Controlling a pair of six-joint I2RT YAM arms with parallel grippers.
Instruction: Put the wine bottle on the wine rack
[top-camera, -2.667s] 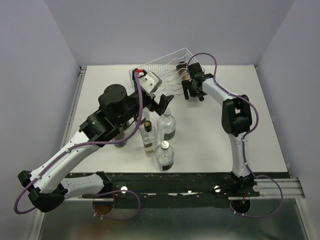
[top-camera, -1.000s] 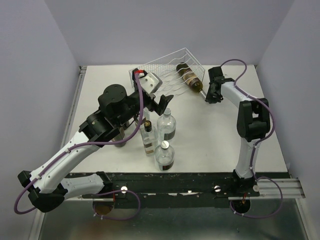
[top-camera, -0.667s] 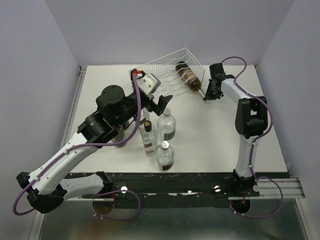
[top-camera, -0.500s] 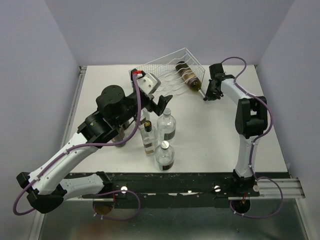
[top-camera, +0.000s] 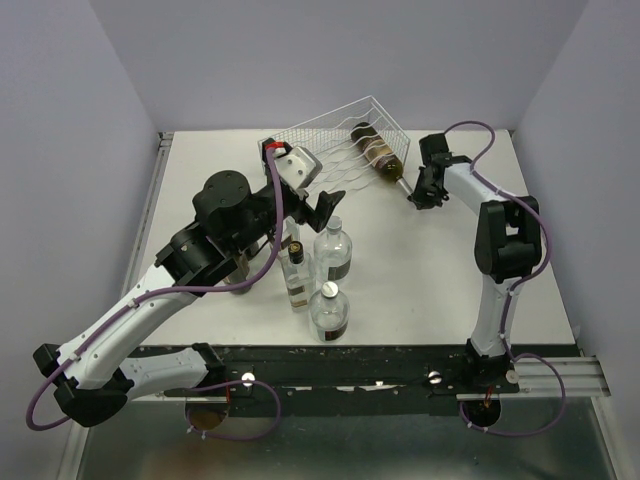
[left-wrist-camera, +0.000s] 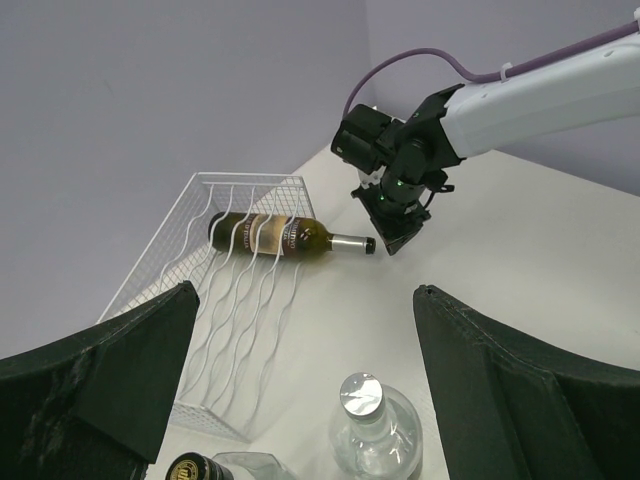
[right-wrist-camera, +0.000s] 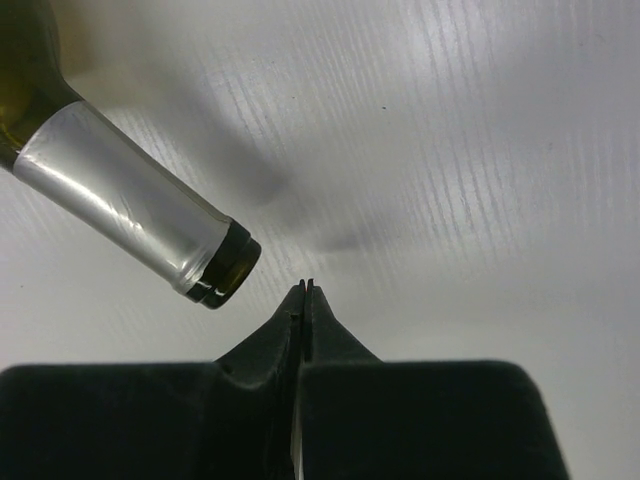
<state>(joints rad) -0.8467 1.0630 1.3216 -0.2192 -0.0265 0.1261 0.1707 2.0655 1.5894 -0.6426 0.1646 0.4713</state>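
The wine bottle (top-camera: 378, 153) is dark green with a silver-foiled neck (right-wrist-camera: 130, 200). It lies on its side in the right-hand end of the wine rack (top-camera: 325, 150), a white wire basket with wavy rows, and its neck sticks out past the rack's near edge. My right gripper (top-camera: 414, 196) is shut and empty. Its tips (right-wrist-camera: 305, 286) rest just right of the bottle's mouth, not touching it. My left gripper (top-camera: 325, 205) hangs wide open above the standing bottles, facing the wine rack (left-wrist-camera: 230, 290) and the wine bottle (left-wrist-camera: 275, 235).
Two clear round bottles (top-camera: 333, 252) (top-camera: 329, 311) and a square bottle with a dark cap (top-camera: 296, 276) stand mid-table under the left arm. A clear bottle's silver cap (left-wrist-camera: 360, 395) lies below the left fingers. Walls close in behind and beside the table.
The right gripper, earlier over the bottle at the rack, has drawn back to the right of the bottle's mouth and is now shut. The bottle lies alone in the rack. The left arm barely moved.
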